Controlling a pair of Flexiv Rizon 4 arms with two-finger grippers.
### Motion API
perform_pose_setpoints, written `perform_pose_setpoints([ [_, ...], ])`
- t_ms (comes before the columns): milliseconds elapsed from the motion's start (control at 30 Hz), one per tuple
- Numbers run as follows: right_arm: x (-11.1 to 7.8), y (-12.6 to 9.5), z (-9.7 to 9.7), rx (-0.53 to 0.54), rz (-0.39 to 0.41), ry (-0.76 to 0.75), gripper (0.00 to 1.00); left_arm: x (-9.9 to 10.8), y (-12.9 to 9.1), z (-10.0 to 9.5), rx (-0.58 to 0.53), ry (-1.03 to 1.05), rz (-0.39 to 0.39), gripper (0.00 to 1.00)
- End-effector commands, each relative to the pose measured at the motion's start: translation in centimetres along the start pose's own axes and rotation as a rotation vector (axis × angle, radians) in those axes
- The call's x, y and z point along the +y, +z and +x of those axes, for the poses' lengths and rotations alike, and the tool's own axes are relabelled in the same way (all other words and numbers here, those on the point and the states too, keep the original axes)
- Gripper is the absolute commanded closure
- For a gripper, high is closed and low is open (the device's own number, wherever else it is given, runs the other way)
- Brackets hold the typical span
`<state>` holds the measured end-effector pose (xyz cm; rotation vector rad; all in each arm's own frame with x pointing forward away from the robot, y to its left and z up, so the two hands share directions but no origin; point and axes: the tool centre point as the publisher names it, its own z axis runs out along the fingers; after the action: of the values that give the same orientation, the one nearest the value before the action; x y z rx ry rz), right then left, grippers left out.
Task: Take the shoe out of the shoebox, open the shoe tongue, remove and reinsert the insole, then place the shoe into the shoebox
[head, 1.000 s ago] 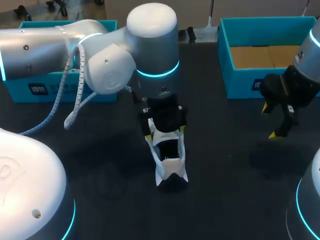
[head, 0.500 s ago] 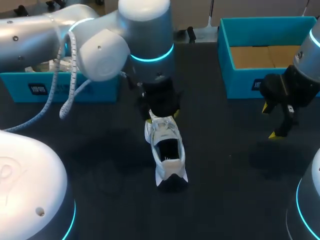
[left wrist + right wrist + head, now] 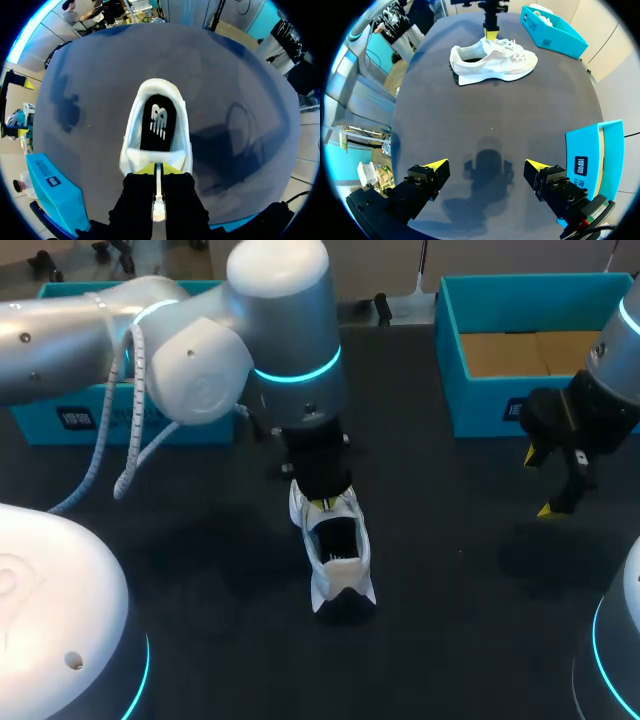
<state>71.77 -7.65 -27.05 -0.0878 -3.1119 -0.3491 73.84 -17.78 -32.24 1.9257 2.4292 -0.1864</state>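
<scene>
**A:** Head view gives the layout. One white shoe (image 3: 338, 555) stands on the bench (image 3: 200, 570), outside both boxes. Its long axis runs 12 to 6, with the heel at 6 and the toe end under the left gripper (image 3: 321, 502).

**B:** What is that gripper holding?

**A:** In the left wrist view its fingers (image 3: 145, 169) are pressed almost together at the front of the shoe's opening. They pinch a thin white strip, which I take to be the shoe tongue (image 3: 158, 200). The dark insole (image 3: 159, 120) lies flat inside, straight ahead of the tips and toward the heel.

**B:** So which way does the pull go?

**A:** My guess is toward 12, along the long axis and away from the heel, to widen the mouth over the insole. The left arm is right on the shoe. The right gripper (image 3: 540, 483) hangs at 3 o'clock from it, well apart, with its fingers spread and nothing between them.

**B:** And the counts?

**A:** One shoe on the bench and one insole inside it. There are two teal boxes. The left shoebox (image 3: 60, 415) is at 10 o'clock from the shoe. The right shoebox (image 3: 480, 400) is at about 2 o'clock and shows a bare cardboard floor.
</scene>
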Motion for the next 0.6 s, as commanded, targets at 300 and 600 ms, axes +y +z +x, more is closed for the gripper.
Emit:
perform_pose_setpoints([
  [300, 0.0, 0.0, 0.1, -0.001, 0.001, 0.001, 0.00, -0.2, -0.3, -0.3, -0.008, -0.004, -0.025, 0.80],
  [600, 0.0, 0.0, 0.1, -0.001, 0.001, 0.001, 0.00, -1.0, 2.8, -0.9, 0.045, -0.013, 0.018, 0.76],
])
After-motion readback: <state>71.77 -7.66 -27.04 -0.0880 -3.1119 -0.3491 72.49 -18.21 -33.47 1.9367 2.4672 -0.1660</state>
